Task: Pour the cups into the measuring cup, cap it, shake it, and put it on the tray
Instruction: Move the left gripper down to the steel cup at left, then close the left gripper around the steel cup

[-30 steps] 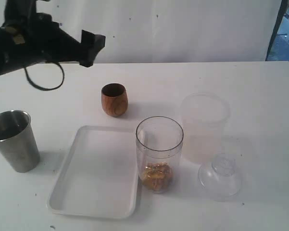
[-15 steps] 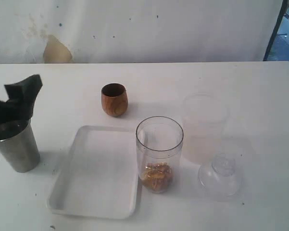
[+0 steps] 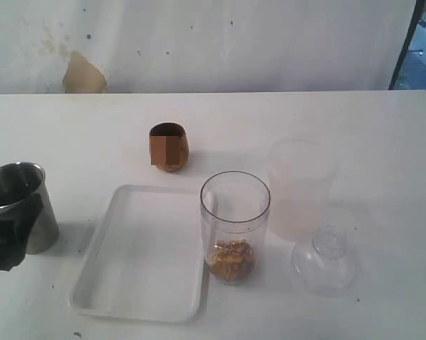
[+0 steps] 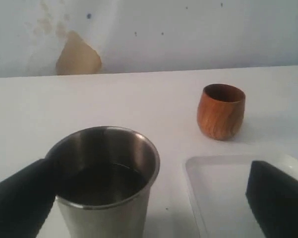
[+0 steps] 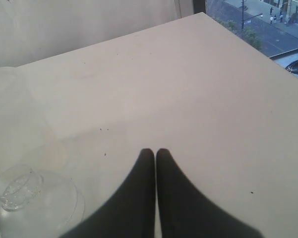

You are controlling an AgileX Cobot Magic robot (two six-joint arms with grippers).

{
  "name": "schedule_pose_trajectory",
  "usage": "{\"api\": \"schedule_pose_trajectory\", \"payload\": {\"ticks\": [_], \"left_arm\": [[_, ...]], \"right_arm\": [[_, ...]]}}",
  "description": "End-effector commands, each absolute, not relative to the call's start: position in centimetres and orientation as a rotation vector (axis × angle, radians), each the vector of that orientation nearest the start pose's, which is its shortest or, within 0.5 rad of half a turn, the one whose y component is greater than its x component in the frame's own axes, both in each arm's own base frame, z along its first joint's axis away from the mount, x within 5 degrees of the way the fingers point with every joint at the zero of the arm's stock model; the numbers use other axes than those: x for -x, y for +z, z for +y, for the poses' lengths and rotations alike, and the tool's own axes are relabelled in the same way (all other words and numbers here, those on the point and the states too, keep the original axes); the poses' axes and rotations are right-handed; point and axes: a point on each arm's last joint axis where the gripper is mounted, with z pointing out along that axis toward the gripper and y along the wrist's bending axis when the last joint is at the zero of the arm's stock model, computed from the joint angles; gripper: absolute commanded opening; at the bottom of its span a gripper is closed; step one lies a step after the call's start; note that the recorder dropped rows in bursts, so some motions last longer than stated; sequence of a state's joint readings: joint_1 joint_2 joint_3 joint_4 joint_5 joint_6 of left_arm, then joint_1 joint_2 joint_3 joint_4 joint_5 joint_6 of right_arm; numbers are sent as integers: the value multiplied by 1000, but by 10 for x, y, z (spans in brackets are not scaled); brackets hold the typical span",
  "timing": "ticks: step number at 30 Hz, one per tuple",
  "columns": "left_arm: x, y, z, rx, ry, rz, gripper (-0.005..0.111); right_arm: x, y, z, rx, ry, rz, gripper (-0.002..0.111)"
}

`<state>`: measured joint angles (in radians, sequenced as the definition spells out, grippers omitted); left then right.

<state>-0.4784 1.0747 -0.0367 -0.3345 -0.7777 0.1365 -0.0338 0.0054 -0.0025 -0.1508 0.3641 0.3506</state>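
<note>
Two cups are judged not yet emptied: the steel tumbler (image 3: 21, 183) near the left edge of the table (image 3: 269, 113), and the wooden cup (image 3: 169, 146) farther back. Both are upright. The measuring cup (image 3: 234, 225) is found just beside the right rim of the tray (image 3: 138, 262), uncapped, with a little golden-brown stuff at its bottom.

The left gripper (image 4: 149, 188) is held spread wide at the tumbler's side, level with its upper wall. The tumbler's long axis is vertical, and it is bracketed by the jaws but not centred. One finger (image 4: 20, 203) is right against its wall, though contact cannot be confirmed. The other finger (image 4: 277, 198) is well apart from it, to the left of the tray. A sideways shift is probably needed before a square grip can be taken. The right gripper (image 5: 155, 156) is pressed together on nothing, above bare table near the dome lid (image 5: 32, 203) and well apart from both cups, so the left arm is clearly the nearer.

From the outside camera only one left finger is seen, cut off by the frame and covering the tumbler's lower front. The tumbler's base is cropped in the wrist view. Its dark inside cannot be read as liquid or shadow. The wooden cup's contents are not shown, and a blocky patch blurs its side. The frosted container (image 3: 301, 185) is barely made out against the white.
</note>
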Motion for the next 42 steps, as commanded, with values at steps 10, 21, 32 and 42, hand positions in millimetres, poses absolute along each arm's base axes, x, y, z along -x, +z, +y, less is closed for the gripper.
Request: {"api": "schedule_pose_trajectory", "payload": {"ticks": [10, 21, 32, 42], "left_arm": [[-152, 157, -51, -131, -165, 1871, 105], [-160, 146, -51, -108, -131, 1862, 105], [-172, 128, -54, -66, -101, 1867, 105], [-190, 114, -52, 70, -24, 1908, 105]], "right_arm": [[-53, 182, -6, -257, 79, 1816, 0], [-53, 182, -6, -257, 79, 1816, 0], [-53, 182, -6, -257, 79, 1816, 0], [-53, 182, -6, -257, 79, 1816, 0]]}}
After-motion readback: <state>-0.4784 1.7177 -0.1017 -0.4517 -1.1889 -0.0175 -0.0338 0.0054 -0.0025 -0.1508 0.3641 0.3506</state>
